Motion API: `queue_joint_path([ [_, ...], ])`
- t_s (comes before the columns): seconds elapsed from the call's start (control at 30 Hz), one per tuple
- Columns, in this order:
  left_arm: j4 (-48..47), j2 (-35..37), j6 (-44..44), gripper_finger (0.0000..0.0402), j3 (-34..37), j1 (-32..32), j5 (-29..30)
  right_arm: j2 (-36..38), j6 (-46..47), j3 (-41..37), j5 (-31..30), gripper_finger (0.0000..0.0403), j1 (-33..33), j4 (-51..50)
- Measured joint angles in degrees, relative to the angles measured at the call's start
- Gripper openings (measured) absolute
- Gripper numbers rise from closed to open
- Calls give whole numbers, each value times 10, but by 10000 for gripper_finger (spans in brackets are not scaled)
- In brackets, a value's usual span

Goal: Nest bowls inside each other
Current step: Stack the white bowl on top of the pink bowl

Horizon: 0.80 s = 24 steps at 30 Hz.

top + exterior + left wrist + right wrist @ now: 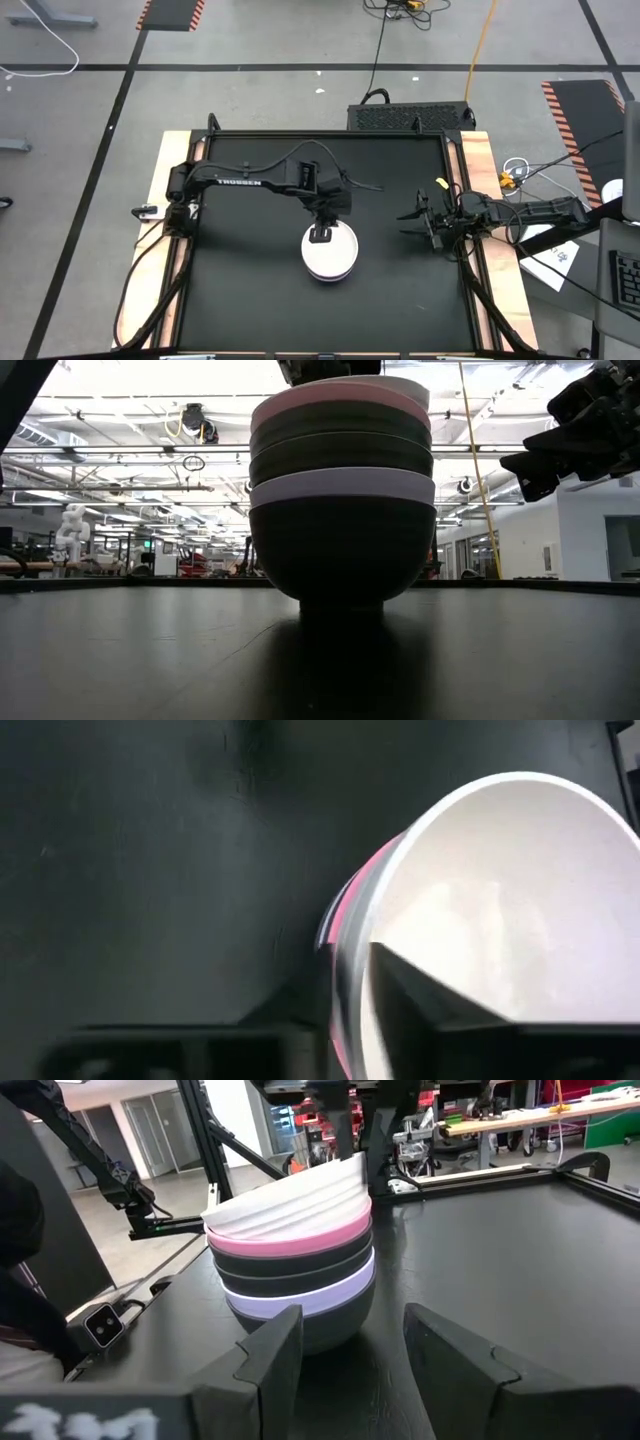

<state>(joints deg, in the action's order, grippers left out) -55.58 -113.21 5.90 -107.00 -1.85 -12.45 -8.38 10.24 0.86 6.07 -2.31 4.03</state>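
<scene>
One stack of bowls (pixel 331 254) stands on its black bottom bowl (pixel 340 550) at the middle of the black table. Above that come a lavender bowl (pixel 300 1295), two black ones, a pink bowl (pixel 290 1240) and a white bowl (pixel 285 1205) on top. My left gripper (pixel 322 236) is over the stack's far side, shut on the white bowl (pixel 500 890). My right gripper (pixel 412 222) waits open near the table's right edge, its fingers (pixel 350 1330) pointing level at the stack and touching nothing. My left gripper holds the white bowl by its rim (pixel 352 935) on the stack's far side, one finger (pixel 420 1005) inside the bowl and the other outside its wall. The fingers slant down from above and from the far side. The bowl is tilted, the held side raised, its underside still in the pink bowl (pixel 348 910).
Bare black table top (pixel 250 290) lies all around the stack. Wooden strips (pixel 165 180) border the table's left and right sides. My right arm (pixel 520 212) reaches in across the right edge. A dark box (pixel 410 115) and cables sit beyond the far edge.
</scene>
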Motion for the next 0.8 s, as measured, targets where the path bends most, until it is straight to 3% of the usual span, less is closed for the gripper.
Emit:
queue_joint_path([
  [0.1, -7, 0, 12, 14, 0, 0, 3, 0, 0, 0, 0, 169, 0, 1],
  [0.8, -10, -3, -5, 4, 0, 28, 36, 0, 0, 0, 0, 169, 0, 4],
])
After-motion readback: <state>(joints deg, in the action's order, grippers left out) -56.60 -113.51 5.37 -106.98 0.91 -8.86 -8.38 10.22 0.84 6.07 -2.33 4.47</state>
